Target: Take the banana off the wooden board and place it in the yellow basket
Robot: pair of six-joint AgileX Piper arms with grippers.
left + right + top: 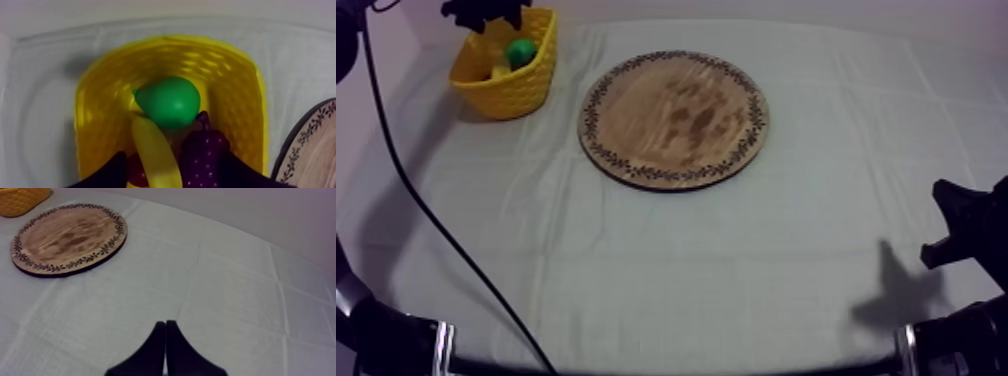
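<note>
Top view: the left gripper [486, 14] hangs over the yellow basket [518, 92], and the wooden board [676, 120] lies bare. Left wrist view: fingers spread above the banana [152, 150], which lies in the basket with a pear [170, 102], grapes [202, 155] and a small red fruit [135, 172]. The banana is likely a light, stiff, smooth toy, best pinched mid-length. Right wrist view: the right gripper [165, 330], fingers pressed together.

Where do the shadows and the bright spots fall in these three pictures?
Top view: the right arm throws a dark shadow on the cloth beside it, and the yellow basket shades the cloth at its left. Left wrist view: a soft sheen on the pear, bright patches on the basket's inner wall. Right wrist view: a thin dark shadow under the wooden board's near edge.
</note>
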